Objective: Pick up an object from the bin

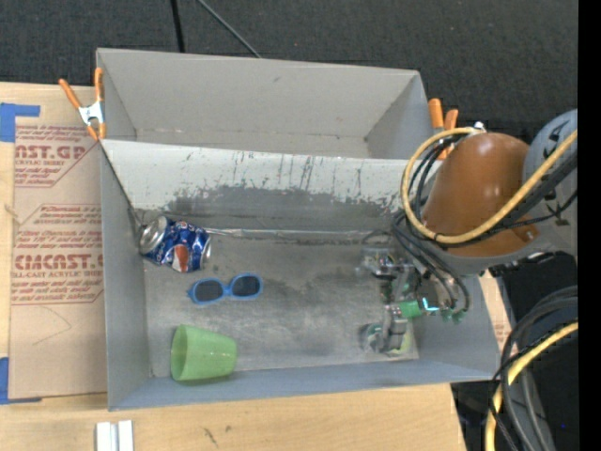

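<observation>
Contents of grey metal bin (282,172), as we count them: crushed blue, red and white drinks can (176,244) by the left wall; blue plastic sunglasses (225,289) just beside it; green plastic cup (200,353) lying on its side in the near left corner. Jaws low over bare floor at the right end, well apart from all three; whether released or clenched, we cannot tell. Step, in our judgement: approach, no item yet chosen. Next move calls for a traverse leftward, the sunglasses lying nearest.
</observation>
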Controlling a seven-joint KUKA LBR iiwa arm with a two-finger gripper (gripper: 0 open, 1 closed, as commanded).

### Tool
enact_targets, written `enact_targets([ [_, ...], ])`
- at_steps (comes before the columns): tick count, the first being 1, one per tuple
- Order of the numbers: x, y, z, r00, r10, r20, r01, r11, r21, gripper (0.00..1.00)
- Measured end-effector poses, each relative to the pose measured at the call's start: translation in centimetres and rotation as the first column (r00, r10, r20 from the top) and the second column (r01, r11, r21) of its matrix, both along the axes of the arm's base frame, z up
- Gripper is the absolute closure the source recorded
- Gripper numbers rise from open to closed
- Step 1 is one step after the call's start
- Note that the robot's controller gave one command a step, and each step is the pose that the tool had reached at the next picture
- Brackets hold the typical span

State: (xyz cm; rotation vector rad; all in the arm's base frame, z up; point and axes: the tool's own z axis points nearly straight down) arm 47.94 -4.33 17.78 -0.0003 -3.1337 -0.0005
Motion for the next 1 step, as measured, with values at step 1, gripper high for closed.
enact_targets([
  [1, -0.16, -7.14, -7.85, 0.994, 0.114, 0.002, -0.114, 0.994, 0.000, 0.00],
])
